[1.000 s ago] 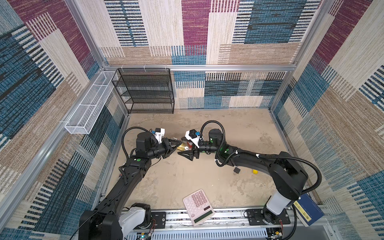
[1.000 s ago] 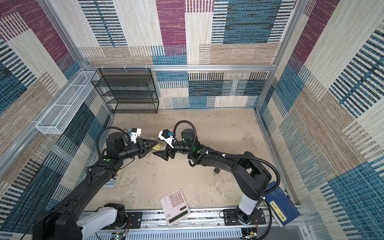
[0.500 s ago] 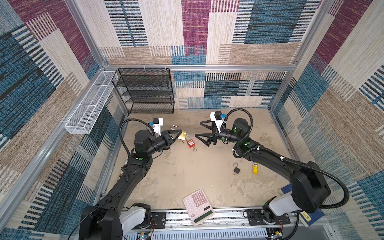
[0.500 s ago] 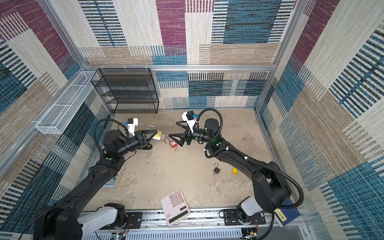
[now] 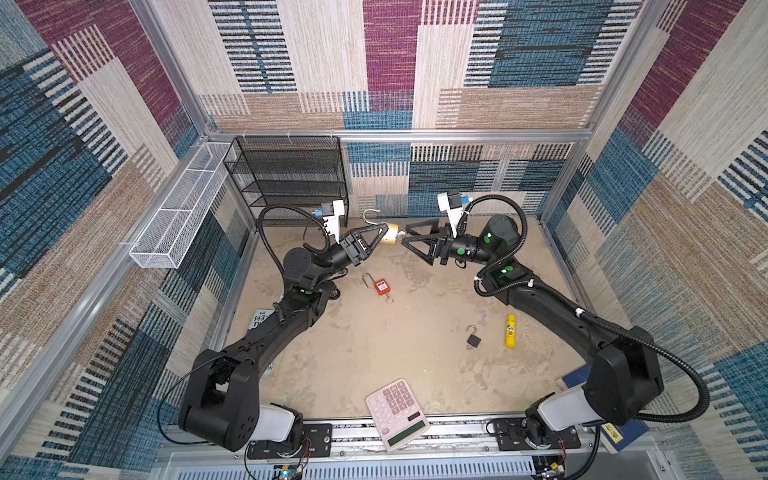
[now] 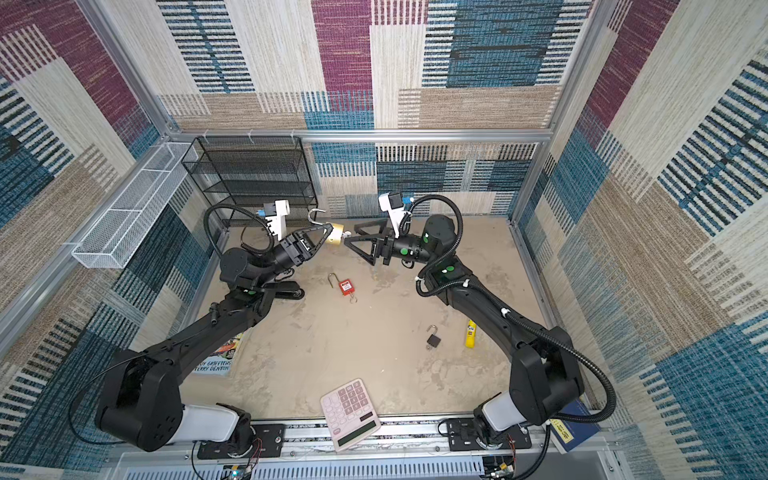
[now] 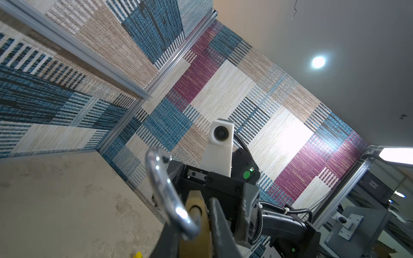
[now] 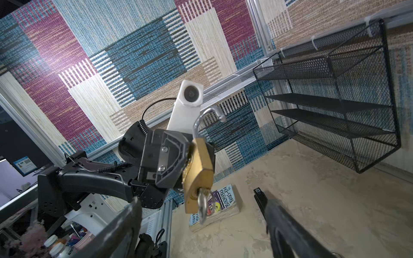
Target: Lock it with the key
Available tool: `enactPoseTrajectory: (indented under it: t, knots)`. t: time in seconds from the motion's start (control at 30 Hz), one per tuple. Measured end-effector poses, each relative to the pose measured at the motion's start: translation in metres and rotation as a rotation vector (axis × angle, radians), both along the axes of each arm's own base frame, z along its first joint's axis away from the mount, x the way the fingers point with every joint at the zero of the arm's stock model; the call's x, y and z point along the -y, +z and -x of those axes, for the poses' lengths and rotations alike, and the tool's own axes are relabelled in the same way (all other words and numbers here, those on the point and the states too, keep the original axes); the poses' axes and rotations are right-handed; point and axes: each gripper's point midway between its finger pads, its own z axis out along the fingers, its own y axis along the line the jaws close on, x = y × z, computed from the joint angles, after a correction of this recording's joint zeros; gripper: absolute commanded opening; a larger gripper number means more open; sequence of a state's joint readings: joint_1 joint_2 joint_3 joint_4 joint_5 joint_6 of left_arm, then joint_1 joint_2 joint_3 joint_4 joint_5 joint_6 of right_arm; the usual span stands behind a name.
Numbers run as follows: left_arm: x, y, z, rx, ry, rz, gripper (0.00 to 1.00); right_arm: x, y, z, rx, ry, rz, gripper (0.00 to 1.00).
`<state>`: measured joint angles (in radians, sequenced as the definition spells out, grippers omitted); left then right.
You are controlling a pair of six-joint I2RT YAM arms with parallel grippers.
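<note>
The left fingers (image 5: 383,232) are clamped on the body of a brass padlock (image 8: 199,169), holding it up off the bench (image 5: 374,353). Its shackle (image 8: 207,116) is swung open and the key (image 8: 202,204) sticks out of its bottom end. The right fingers (image 5: 409,242) are spread wide and empty, facing the lock with their tips just beside the key end. The step in hand looks to be taking hold of the key. To do it well, line the fingers up so they close flat on the key's head, not on the brass. Grip firmly, and keep the lock steady. The shackle likely needs pressing home before turning.
</note>
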<state>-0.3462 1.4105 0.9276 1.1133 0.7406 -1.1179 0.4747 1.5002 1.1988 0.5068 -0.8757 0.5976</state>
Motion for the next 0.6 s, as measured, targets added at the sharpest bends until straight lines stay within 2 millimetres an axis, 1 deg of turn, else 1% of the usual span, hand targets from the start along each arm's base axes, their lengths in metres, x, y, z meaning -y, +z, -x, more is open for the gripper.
enactPoseTrajectory:
  t: [0.17, 0.3, 0.5, 0.6]
  knots:
    - [0.005, 0.007, 0.007, 0.054, -0.008, 0.005, 0.00, -0.003, 0.005, 0.002, -0.034, 0.042, -0.009, 0.66]
    - [0.006, 0.010, 0.011, 0.090, -0.004, 0.003, 0.00, -0.006, 0.005, 0.005, -0.056, 0.077, -0.015, 0.55]
    - [0.007, 0.009, 0.012, 0.117, 0.007, -0.003, 0.00, -0.007, 0.007, 0.008, -0.073, 0.104, -0.025, 0.42]
    - [0.007, 0.008, 0.012, 0.129, 0.016, -0.008, 0.00, -0.007, 0.009, 0.012, -0.071, 0.129, -0.028, 0.37]
